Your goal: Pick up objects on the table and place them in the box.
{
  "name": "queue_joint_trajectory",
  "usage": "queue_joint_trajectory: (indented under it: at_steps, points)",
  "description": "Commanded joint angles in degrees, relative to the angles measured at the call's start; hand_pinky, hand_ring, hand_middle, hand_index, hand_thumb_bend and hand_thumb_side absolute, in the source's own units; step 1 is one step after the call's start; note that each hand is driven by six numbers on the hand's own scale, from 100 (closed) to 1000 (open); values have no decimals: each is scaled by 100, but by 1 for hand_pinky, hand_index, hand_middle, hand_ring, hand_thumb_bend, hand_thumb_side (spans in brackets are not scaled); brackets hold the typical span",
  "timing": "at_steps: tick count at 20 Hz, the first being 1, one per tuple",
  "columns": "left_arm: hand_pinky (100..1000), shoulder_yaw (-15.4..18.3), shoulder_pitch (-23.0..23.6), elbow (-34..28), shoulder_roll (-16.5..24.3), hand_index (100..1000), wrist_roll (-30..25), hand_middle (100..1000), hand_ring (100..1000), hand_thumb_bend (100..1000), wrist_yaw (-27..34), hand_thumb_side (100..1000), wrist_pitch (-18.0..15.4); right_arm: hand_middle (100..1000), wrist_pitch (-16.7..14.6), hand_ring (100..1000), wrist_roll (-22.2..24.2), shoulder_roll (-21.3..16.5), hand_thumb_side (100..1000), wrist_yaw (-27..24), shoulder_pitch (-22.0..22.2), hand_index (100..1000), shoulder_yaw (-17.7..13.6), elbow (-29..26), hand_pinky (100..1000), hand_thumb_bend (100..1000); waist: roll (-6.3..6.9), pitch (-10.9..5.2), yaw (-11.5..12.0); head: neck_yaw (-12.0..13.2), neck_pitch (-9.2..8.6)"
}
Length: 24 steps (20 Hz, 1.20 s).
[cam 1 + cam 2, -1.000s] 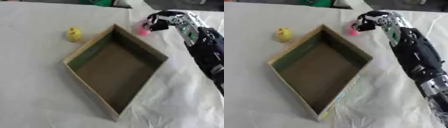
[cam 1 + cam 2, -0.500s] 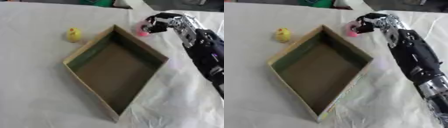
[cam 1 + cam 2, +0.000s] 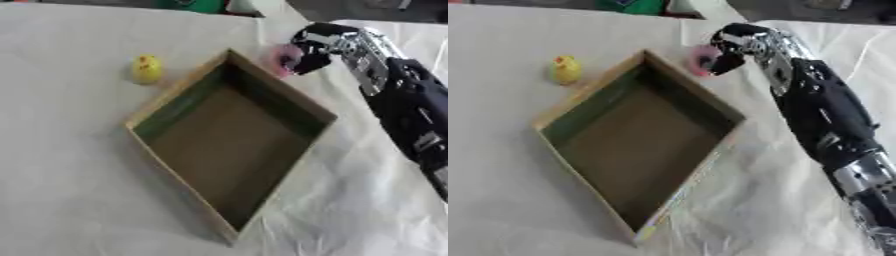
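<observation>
Left eye view: right hand curls around pink object just right of box's far corner.

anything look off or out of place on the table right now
Nothing looks spilled or damaged. The cardboard box sits cornerwise to the view and holds nothing. A yellow duck toy lies on the white cloth left of the box; the right hand is at a pink object by the box's far corner.

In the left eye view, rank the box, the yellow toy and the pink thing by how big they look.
1. The box, by far the largest.
2 and 3. The yellow toy and the pink thing look about alike; the right hand curls round the pink thing and hides part of it, so I won't rank them.
</observation>
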Motion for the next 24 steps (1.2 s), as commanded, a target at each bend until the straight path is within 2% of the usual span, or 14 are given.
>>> queue_joint_trajectory:
  at_steps: [1,2,3,8,13,14,15,20,24]
  points:
    - [451,18,-55,-98,31,737,-24,560,569,100,-10,1000,-8,460,76,672,-16,-62,290,-245,-46,640,-12,-115,729,100,26,-100,8,-1,-34]
    - [451,20,-53,-98,31,737,-23,560,569,100,-8,1000,-7,452,107,657,-16,-60,179,-330,-42,629,-18,-123,724,100,27,-103,7,-1,-33]
    - [451,21,-52,-98,30,738,-22,560,569,100,-6,1000,-5,451,143,654,-18,-61,147,-418,-40,628,-22,-139,722,100,29,-106,5,-1,-33]
    - [451,17,-48,-98,33,737,-32,560,569,100,1,1000,3,423,365,611,-135,-97,212,-809,-54,595,4,-405,700,100,35,-128,-23,9,-16]
    - [452,19,-46,-98,42,737,-38,560,570,100,9,1000,1,380,650,580,-325,-128,236,-1018,-50,549,29,-617,683,100,47,-156,-40,13,-8]
    - [452,19,-45,-98,44,737,-39,560,570,100,11,1000,0,375,689,573,-354,-133,269,-1067,-46,544,33,-652,682,100,50,-161,-43,15,-6]
    - [452,19,-43,-98,45,737,-41,560,570,100,13,1000,2,373,723,571,-383,-140,247,-1120,-44,543,32,-695,681,100,54,-168,-47,15,-4]
    - [453,23,-39,-98,58,737,-49,561,571,100,22,1000,-2,357,817,555,-496,-217,279,-1344,-52,528,27,-985,675,100,64,-208,-75,27,18]
    - [453,28,-34,-98,78,738,-49,561,572,100,31,1000,-6,348,858,545,-574,-372,308,-1584,-43,520,31,-1518,672,100,68,-244,-115,38,55]
